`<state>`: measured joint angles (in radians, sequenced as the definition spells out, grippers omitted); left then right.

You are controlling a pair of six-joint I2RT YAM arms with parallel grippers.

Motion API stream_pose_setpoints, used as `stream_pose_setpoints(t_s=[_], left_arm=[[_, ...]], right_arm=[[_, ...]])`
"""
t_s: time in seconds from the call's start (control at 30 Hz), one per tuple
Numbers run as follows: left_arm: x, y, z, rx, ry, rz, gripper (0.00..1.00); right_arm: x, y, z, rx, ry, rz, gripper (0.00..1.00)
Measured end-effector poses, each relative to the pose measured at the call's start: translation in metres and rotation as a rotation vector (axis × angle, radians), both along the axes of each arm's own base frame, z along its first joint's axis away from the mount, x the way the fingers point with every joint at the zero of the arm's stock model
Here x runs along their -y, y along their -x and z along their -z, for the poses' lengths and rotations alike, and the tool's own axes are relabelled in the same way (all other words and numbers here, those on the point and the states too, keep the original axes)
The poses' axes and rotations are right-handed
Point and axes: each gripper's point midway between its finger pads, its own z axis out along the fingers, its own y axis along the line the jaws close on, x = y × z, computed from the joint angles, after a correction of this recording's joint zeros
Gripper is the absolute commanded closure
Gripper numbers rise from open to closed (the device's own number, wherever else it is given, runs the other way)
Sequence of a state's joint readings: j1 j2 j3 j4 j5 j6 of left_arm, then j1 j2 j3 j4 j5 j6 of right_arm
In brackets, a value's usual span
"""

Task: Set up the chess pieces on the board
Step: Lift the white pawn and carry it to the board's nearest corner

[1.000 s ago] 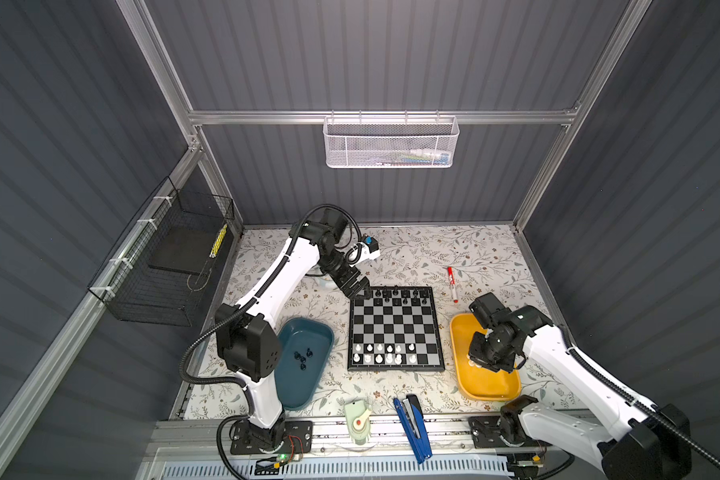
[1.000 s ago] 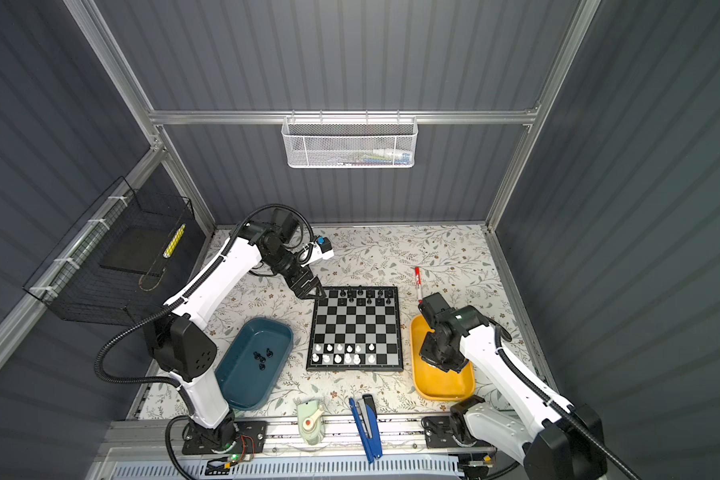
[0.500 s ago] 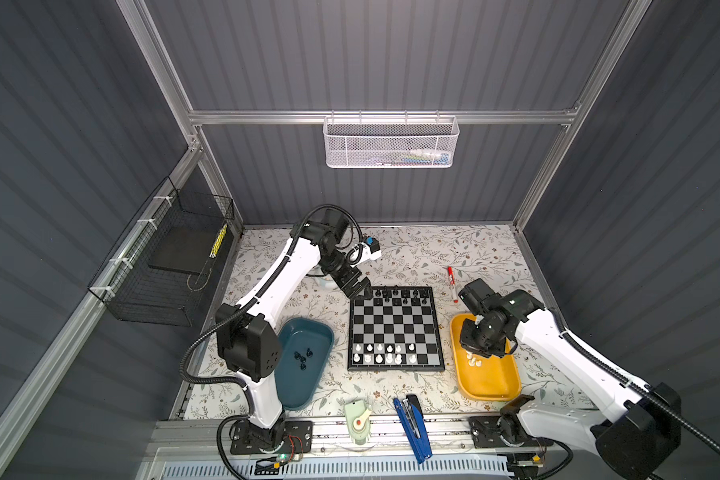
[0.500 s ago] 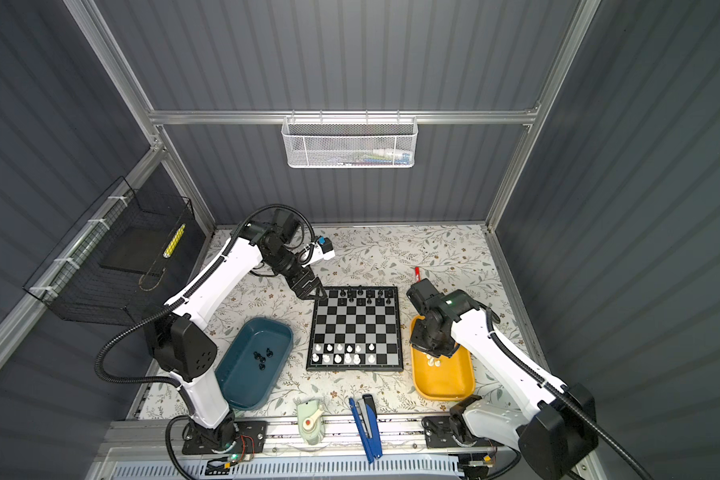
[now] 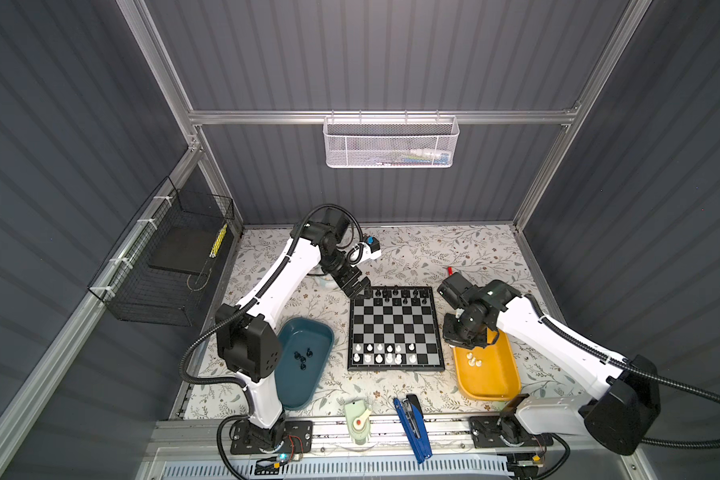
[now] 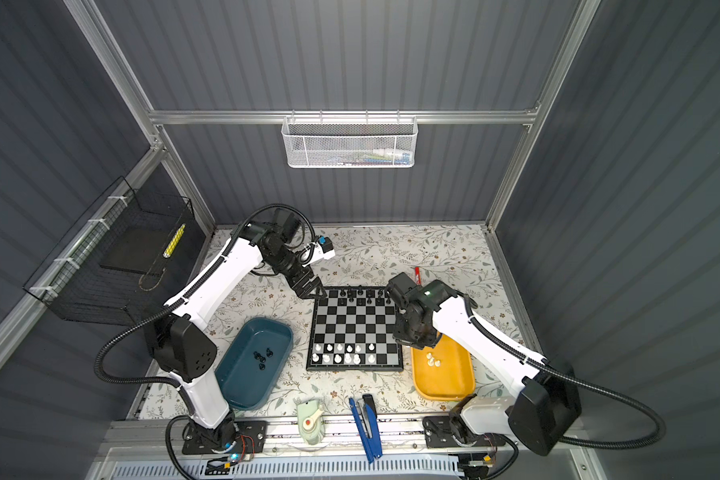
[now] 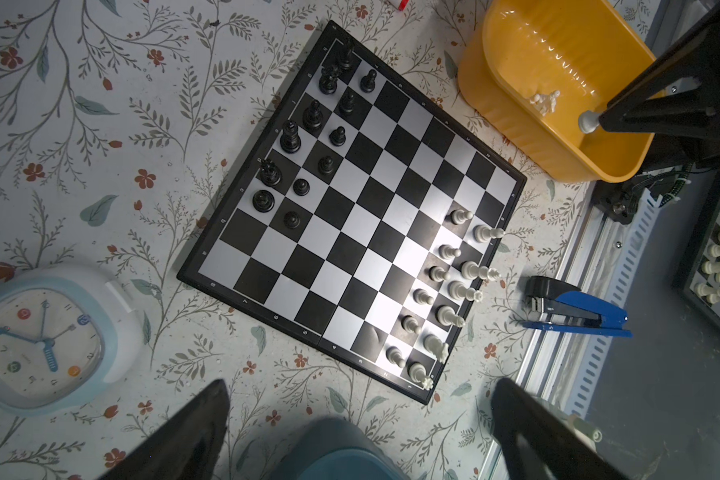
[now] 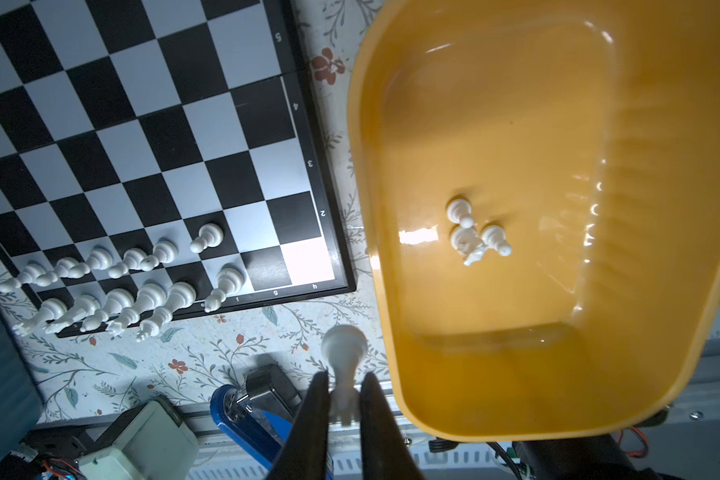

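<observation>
The board (image 5: 393,328) (image 6: 355,328) lies mid-table, with black chess pieces (image 5: 400,294) on its far rows and white ones (image 5: 385,353) on its near rows. My right gripper (image 8: 344,376) (image 5: 464,337) is shut on a white chess piece (image 8: 342,345), held base-out over the gap between the board and the yellow tray (image 5: 491,390). Three white pieces (image 8: 474,232) lie in that tray. Several black pieces (image 5: 303,358) lie in the teal tray (image 5: 308,322). My left gripper (image 7: 360,399) (image 5: 360,291) hangs open and empty by the board's far left corner.
A white and blue clock (image 7: 38,340) sits left of the board's far end. A blue stapler (image 5: 412,419) and a pale green tool (image 5: 358,419) lie along the front rail. A red marker (image 5: 449,270) lies beyond the board's far right corner.
My right gripper has risen out of the yellow tray with the white piece and moved left toward the board. The left arm has not moved.
</observation>
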<state>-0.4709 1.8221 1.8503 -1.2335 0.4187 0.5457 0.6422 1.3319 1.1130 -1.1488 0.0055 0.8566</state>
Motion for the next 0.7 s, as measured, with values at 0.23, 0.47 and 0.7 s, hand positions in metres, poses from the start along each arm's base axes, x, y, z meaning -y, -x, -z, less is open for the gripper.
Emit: stream_pose_setpoints(t_s=[0.23, 0.47, 0.7], left_arm=[[0.000, 0.001, -0.003, 0.005, 0.003, -0.002, 0.00], [0.000, 0.001, -0.003, 0.005, 0.004, -0.003, 0.00], [0.000, 0.001, -0.003, 0.003, 0.004, -0.006, 0.01]], right_arm=[[-0.019, -0.001, 0.009, -0.003, -0.015, -0.039, 0.84], [-0.028, 0.002, 0.023, -0.023, -0.023, -0.049, 0.83], [-0.025, 0.008, 0.041, -0.051, 0.000, -0.050, 0.83]])
